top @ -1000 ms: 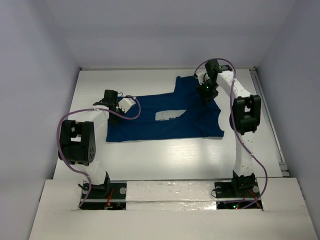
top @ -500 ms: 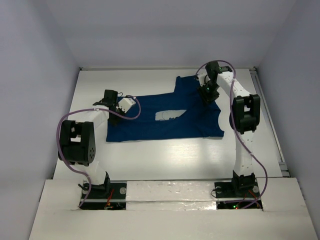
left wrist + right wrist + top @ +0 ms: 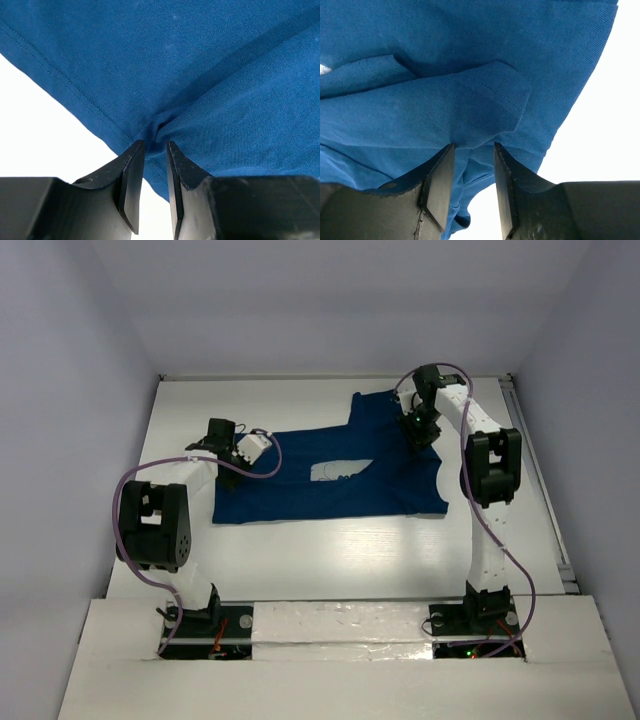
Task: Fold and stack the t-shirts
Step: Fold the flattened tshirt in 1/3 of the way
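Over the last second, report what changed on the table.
The right gripper crept slightly toward the near side over the t-shirt, at its far right part, with cloth between its fingers. Nothing was visibly taken or released. The left gripper stayed pinched on the shirt's left hem, and the shirt lies as before.

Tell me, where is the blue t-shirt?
In the top view, the t-shirt lies on the white table, with the left claw at its left edge and the right claw at its far right corner.
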Robot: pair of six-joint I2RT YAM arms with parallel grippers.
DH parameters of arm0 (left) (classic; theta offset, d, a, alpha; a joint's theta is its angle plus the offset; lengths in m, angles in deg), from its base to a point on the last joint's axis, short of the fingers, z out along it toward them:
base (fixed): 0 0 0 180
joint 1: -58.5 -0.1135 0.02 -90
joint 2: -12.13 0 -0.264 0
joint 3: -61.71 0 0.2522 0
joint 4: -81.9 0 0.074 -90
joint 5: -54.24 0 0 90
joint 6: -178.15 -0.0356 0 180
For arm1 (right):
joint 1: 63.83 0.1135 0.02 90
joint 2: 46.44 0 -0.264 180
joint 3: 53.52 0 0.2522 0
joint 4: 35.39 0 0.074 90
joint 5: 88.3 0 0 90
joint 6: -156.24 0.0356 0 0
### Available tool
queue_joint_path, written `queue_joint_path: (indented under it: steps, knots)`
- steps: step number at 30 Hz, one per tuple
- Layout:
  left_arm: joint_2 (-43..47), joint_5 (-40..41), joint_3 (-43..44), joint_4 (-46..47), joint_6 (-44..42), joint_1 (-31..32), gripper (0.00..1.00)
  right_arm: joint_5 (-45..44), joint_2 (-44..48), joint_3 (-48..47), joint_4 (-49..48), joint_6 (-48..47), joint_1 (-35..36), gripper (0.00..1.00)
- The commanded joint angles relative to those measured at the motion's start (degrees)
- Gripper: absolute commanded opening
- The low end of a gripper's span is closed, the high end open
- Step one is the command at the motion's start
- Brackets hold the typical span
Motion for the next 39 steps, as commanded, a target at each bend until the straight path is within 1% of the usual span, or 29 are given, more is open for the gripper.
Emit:
queue_joint_path:
  steps: [1, 5, 6, 8, 10, 12, 15, 22, 25, 30, 35, 39]
  knots:
    - [2.0, -0.7, 1.4, -0.4, 0.4, 0.2, 0.21, 2.0, 0.1, -1.9, 0.3, -0.3, -0.3, 0.40]
    - [1.8, -0.5, 1.1, -0.3, 0.1, 0.2, 0.21, 4.9, -0.9, -3.7, 0.9, -0.9, -0.3, 0.34]
    - [1.8, -0.5, 1.1, -0.3, 0.1, 0.2, 0.21, 5.2, -1.3, -4.4, 1.2, -0.9, -0.3, 0.27]
    - [1.8, -0.5, 1.0, -0.3, 0.0, 0.2, 0.21, 5.9, -1.9, -5.1, 1.8, -1.5, -0.3, 0.22]
    - [1.8, -0.3, 1.0, -0.2, 0.0, 0.2, 0.21, 6.6, -2.1, -5.8, 1.8, -1.6, -0.3, 0.08]
    - [1.8, 0.0, 1.0, 0.0, 0.0, 0.2, 0.21, 6.4, -1.7, -5.9, 1.2, -1.6, -0.3, 0.00]
    - [1.6, 0.6, 0.9, 0.4, -0.1, 0.2, 0.20, 5.2, -0.8, -6.0, -0.4, -1.6, -0.3, 0.00]
    - [1.1, 0.7, 1.3, 0.7, 0.6, 0.2, 0.18, 5.3, -1.2, -11.3, -0.2, -1.5, -0.3, 0.00]
    - [1.4, 0.9, 1.1, 0.6, 0.4, 0.2, 0.18, 5.4, -2.2, -13.8, -0.1, -1.9, -0.3, 0.00]
    - [1.7, 0.9, 0.7, 0.7, 0.2, 0.2, 0.18, 7.4, -7.0, -21.0, 4.4, -2.6, -0.3, 0.00]
    - [1.8, 0.8, 0.2, 1.1, 0.2, 0.2, 0.18, 7.9, -7.9, -19.2, 5.7, -5.8, 2.3, 0.00]
    - [1.6, 0.9, 0.0, 1.5, 0.2, 0.2, 0.17, 5.8, -8.3, -17.7, 5.3, -5.7, 3.7, 0.00]
